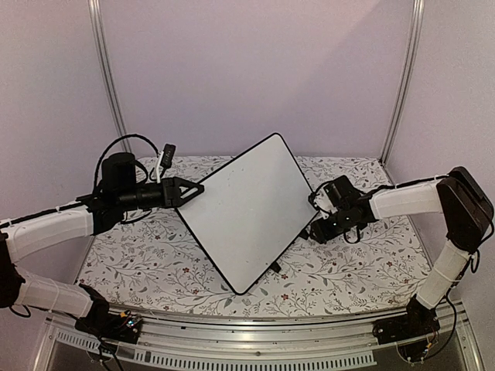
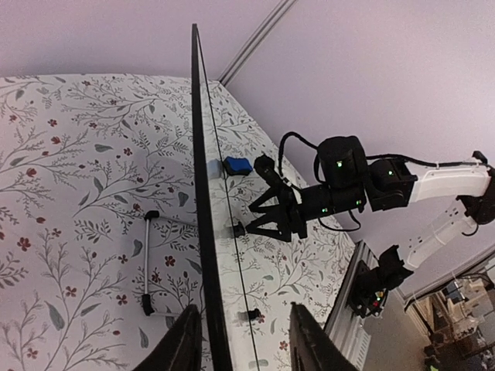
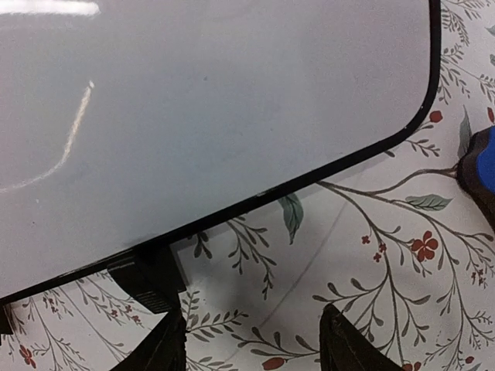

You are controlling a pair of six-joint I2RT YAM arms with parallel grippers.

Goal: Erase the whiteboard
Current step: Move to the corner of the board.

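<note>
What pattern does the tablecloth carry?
White tablecloth with grey-green leafy vines and small red flowers; right wrist view shows it best.

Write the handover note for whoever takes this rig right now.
Left gripper: open, straddling the whiteboard's edge, not clamped.
Right gripper: open, empty, low over the floral tablecloth by the board's lower edge.
Blue eraser lies on the cloth beside the right gripper, unheld.
Done: board looks almost blank.
Left: a faint curved streak, mark or glare unclear; check, wipe if needed.

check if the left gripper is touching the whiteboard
No: left wrist view shows the whiteboard between the left gripper's fingers, both clear of it.
</note>
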